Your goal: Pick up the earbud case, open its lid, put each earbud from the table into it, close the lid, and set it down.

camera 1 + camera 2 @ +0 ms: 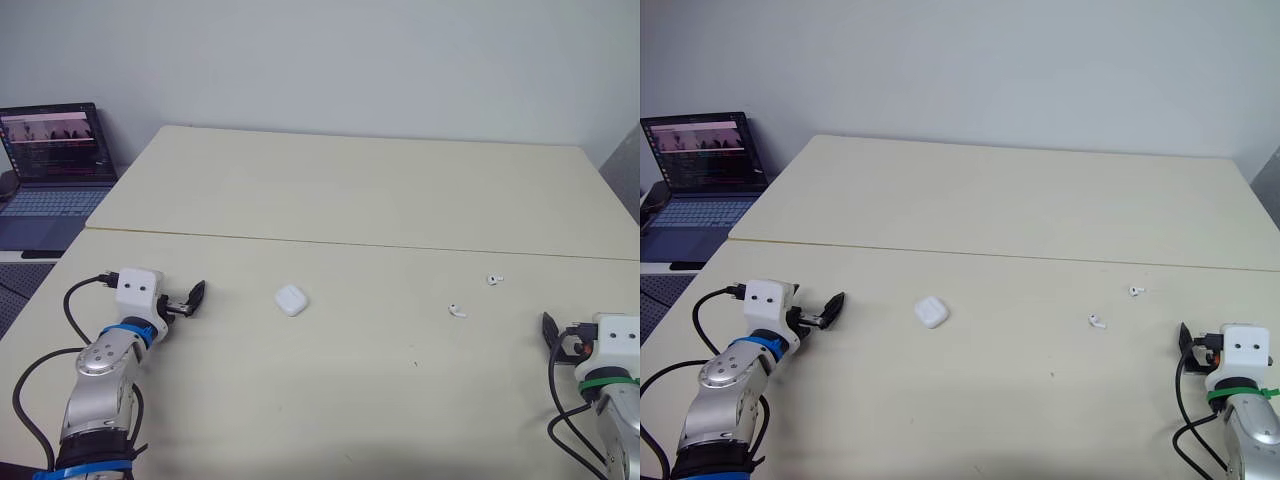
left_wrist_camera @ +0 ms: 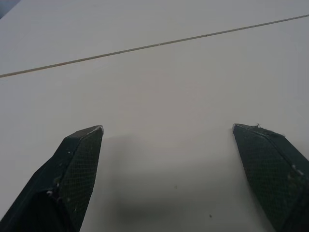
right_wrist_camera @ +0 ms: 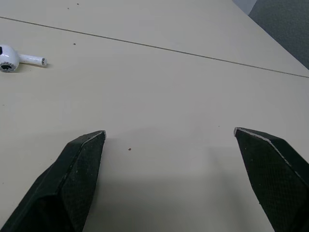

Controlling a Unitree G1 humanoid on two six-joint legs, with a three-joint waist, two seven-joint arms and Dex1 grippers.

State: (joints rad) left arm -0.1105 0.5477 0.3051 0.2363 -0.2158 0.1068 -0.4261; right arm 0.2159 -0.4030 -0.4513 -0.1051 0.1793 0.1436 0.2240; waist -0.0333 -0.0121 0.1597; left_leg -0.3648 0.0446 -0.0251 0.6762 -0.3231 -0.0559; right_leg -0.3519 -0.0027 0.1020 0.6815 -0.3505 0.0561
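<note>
Now the left gripper (image 2: 167, 125) and the right gripper (image 3: 169, 130) are both spread, holding nothing. The earbud case (image 1: 291, 300) lies on the desk (image 1: 330, 200) near the left gripper, not touching it; the two earbuds (image 1: 457, 311) lie nearer the right gripper.

Silver forearms (image 1: 105, 365), white boxy wrist housings (image 1: 138, 289), looping black cables (image 1: 28, 378) — blue band (image 1: 135, 331) left, green band (image 1: 600, 380) right — and black cross-hatched fingers (image 2: 72, 174) on left gripper (image 1: 196, 298) and right gripper (image 1: 553, 335).
</note>
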